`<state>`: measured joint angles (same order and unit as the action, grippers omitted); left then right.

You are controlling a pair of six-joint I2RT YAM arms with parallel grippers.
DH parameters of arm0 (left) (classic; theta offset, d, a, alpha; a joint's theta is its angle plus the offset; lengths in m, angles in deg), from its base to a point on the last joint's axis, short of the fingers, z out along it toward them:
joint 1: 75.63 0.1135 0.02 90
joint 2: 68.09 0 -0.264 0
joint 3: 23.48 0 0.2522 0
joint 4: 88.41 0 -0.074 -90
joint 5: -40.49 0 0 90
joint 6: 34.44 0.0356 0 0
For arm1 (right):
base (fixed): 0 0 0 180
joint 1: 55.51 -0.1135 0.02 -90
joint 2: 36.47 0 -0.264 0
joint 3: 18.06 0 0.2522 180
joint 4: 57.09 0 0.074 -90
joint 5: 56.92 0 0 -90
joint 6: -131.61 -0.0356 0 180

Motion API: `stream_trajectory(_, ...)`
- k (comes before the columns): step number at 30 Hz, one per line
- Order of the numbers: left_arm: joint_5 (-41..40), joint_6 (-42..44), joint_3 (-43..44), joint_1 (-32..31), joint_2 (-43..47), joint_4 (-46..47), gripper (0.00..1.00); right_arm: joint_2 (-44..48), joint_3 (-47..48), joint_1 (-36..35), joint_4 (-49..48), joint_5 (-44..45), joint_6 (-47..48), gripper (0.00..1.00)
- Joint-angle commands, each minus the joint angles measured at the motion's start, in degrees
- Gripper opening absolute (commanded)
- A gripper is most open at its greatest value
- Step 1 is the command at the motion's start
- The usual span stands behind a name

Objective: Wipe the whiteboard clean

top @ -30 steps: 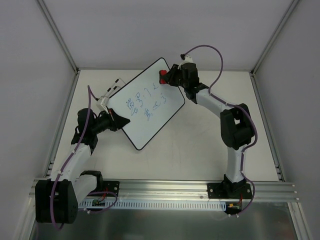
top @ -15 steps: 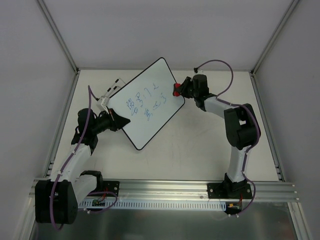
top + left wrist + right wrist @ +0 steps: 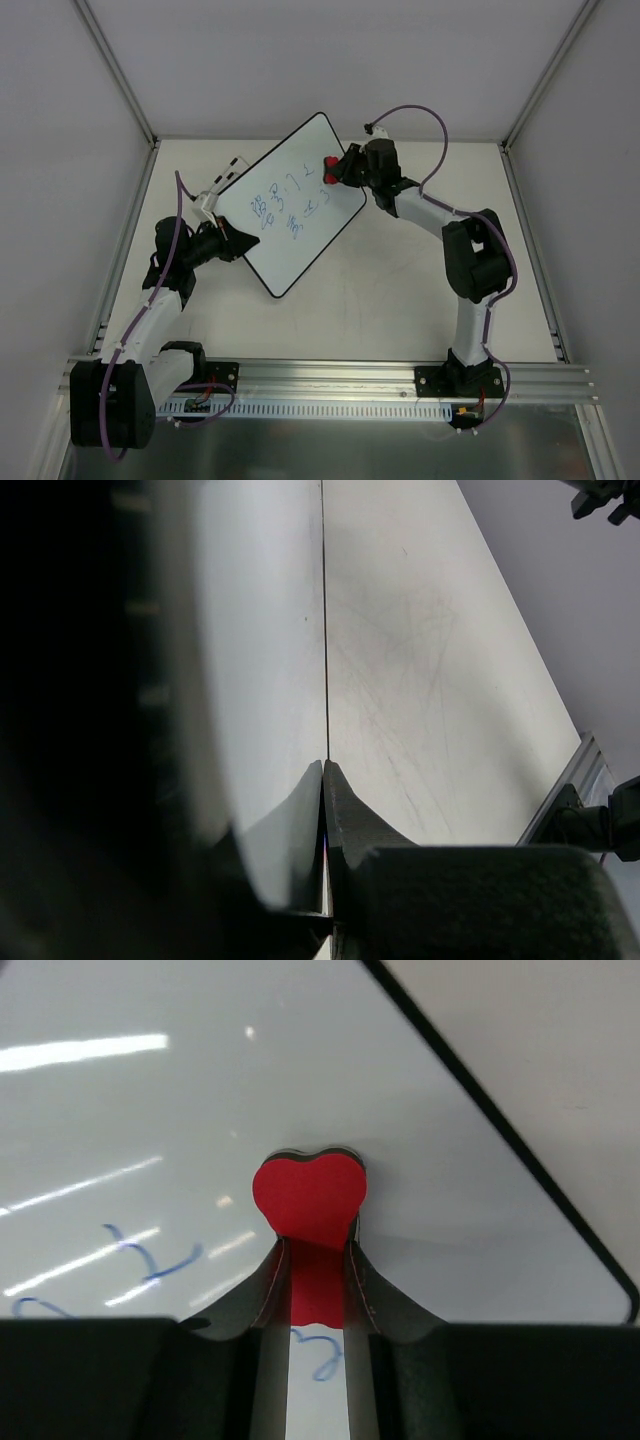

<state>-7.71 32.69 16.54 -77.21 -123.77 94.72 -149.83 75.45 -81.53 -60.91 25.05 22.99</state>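
On my left, the left hand (image 3: 245, 243) is clamped on the short near-left edge of the whiteboard (image 3: 300, 250). Its wrist camera shows two fingers pressed together over a thin edge seen end-on. I take that to be the board's rim, though the view is too dark to be sure.

The whiteboard lies on the far-left part of the surface (image 3: 420, 280), turned on a diagonal. Its long axis runs from the left hand up and rightward toward the far end. Blue scribbles (image 3: 287, 203) cross its middle in two rough rows. I cannot read them as words, and I see no brand or label anywhere.

At the board's far-right end, the red eraser (image 3: 328, 168), heart-shaped in the right wrist view, sits against the board, pinched between the fingers of the right hand (image 3: 340, 167). From there the ink lies back along the long axis, toward the left hand. I judge the right arm does the wiping, with strokes drawn back and forth across the board's short side.
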Motion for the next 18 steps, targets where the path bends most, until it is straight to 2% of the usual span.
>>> stream_trajectory(1, 5.4, 6.0, 1.4, -2.8, 0.7, -1.2, 0.00, 2.2, 6.2, -4.2, -1.4, -3.9, 0.8, 0.01)
stream_trajectory(10, 5.1, 6.1, 1.5, -3.2, 0.8, -1.2, 0.00, -0.1, 14.5, -8.8, -1.0, -4.0, 0.7, 0.02)
stream_trajectory(12, 5.0, 6.1, 1.5, -3.2, 0.8, -1.2, 0.00, 0.1, 13.8, -9.0, -1.0, -3.2, 0.6, 0.02)
stream_trajectory(18, 5.0, 6.2, 1.4, -3.3, 0.9, -1.2, 0.00, 3.1, 3.5, -8.7, -1.7, 3.5, 1.3, 0.01)
